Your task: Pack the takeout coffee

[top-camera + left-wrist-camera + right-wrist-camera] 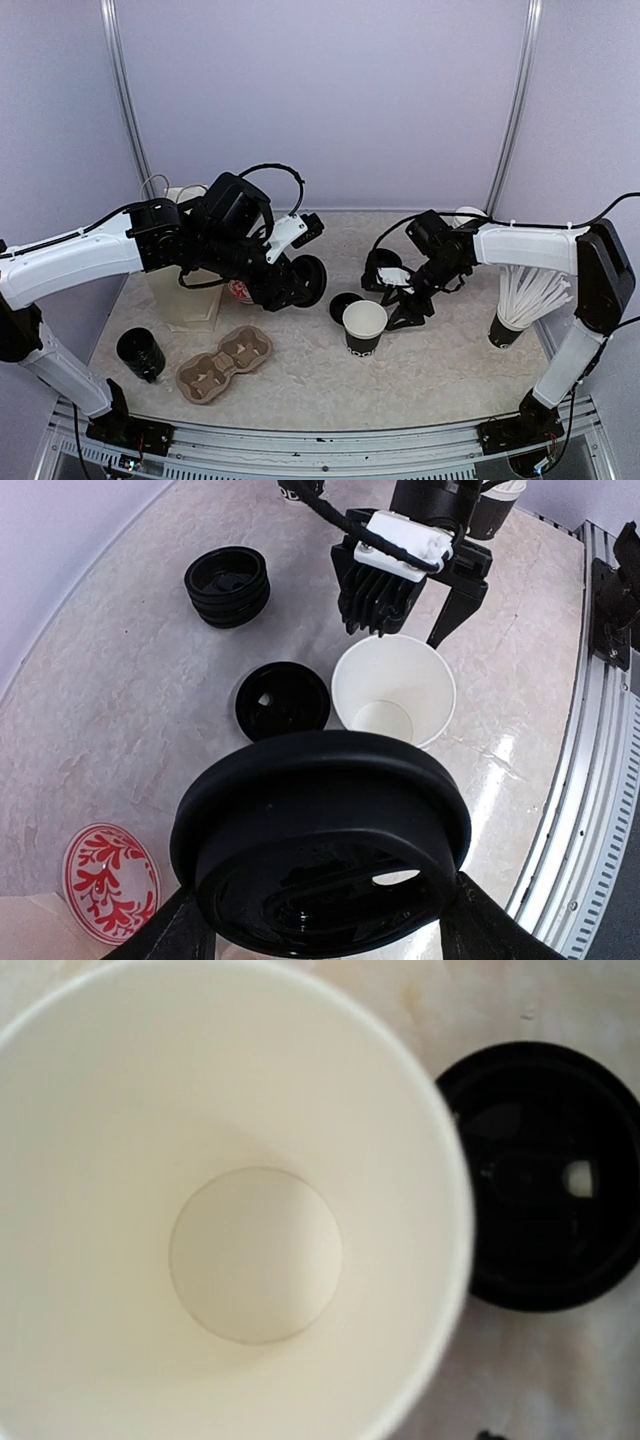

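The takeout coffee cup (364, 325) stands upright and open at the table's middle, white inside; it also shows in the left wrist view (393, 690) and fills the right wrist view (230, 1220). My left gripper (300, 282) is shut on a black lid (320, 850), held tilted above the table left of the cup. A second black lid (344, 306) lies flat just left of the cup (282, 698) (550, 1175). My right gripper (405, 635) is open and empty, its fingers at the cup's far rim, right of it in the top view (402, 310).
A stack of black lids (381, 266) (228, 585) sits behind the cup. A cardboard cup carrier (225, 362) and nested black cups (140, 353) are front left, by a beige bag (190, 298). A red-patterned disc (110, 880) lies nearby. A black cup of white sticks (508, 325) stands right.
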Motion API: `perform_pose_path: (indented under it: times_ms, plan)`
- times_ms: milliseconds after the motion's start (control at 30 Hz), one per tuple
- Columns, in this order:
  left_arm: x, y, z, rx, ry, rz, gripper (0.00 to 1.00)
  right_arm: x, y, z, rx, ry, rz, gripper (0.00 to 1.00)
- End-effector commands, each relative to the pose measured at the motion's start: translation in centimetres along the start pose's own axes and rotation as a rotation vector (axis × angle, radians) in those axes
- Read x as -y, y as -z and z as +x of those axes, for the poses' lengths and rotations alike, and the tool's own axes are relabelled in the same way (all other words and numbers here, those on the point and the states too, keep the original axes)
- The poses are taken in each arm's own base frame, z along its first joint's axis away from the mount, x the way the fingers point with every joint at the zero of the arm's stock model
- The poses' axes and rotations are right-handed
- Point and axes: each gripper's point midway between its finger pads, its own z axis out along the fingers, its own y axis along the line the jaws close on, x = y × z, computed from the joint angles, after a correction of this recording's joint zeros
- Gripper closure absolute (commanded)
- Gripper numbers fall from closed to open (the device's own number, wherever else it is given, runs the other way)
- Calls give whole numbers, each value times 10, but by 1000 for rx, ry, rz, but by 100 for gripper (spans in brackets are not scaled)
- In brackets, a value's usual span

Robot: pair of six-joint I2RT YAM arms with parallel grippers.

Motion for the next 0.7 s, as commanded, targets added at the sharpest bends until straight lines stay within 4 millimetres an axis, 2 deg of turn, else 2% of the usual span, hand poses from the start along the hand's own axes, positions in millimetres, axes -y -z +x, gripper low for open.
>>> perform_pose_path:
  times_ms: [0, 133, 400, 533, 667]
  plan:
    - [-4, 14, 5, -10, 10, -14, 36, -3, -10, -6, 19, 29, -4, 35]
    - [0, 21, 8, -30, 7, 7, 36, -17, -22, -16, 58, 48, -59, 35]
    - [6, 24, 11, -87, -5, 46, 36, -60, -49, -37, 90, 90, -218, 41]
    - [15, 17, 18, -120, -6, 82, 36, -75, -42, -50, 151, 92, -289, 41]
    - [26, 8, 24, -160, -14, 124, 36, -67, -32, -48, 134, 93, -244, 40]
